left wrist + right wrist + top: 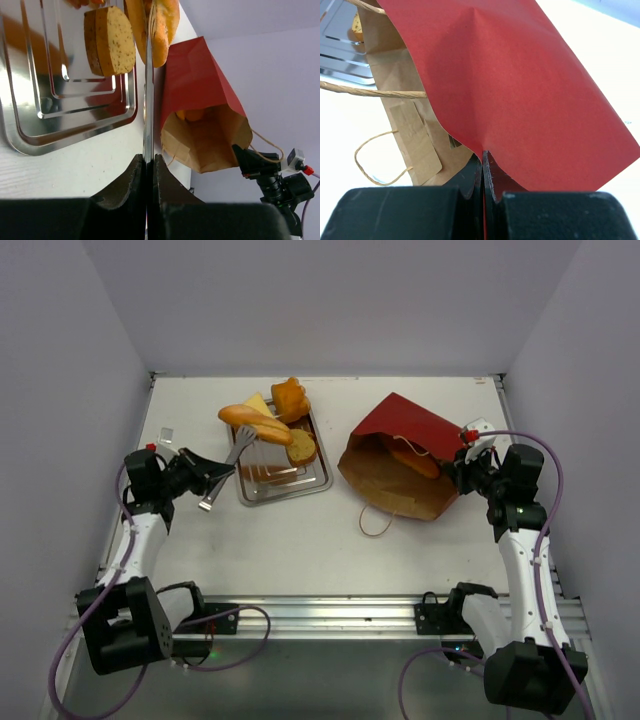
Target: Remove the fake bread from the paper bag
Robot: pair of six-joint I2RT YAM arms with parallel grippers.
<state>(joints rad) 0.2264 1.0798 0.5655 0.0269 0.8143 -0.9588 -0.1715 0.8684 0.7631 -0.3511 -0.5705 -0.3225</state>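
Observation:
The paper bag point(405, 455) lies on its side right of centre, mouth open toward the front. My right gripper point(462, 468) is shut on the bag's red rim point(520, 90). A long orange loaf point(415, 462) lies inside the bag and also shows in the left wrist view point(192, 115). On the silver tray point(312, 483) sit a baguette point(255, 423), a pale wedge point(262, 405), a bun point(290, 398) and a round slice point(301, 447). My left gripper point(207, 490) is shut on a thin silver metal utensil point(233, 455), whose tip reaches over the tray point(75, 112).
The bag's loop handle point(375, 522) lies on the table in front of its mouth, also in the right wrist view point(375, 155). White walls close in the table on three sides. The small grey item point(166, 434) at the far left is part of my left wrist camera.

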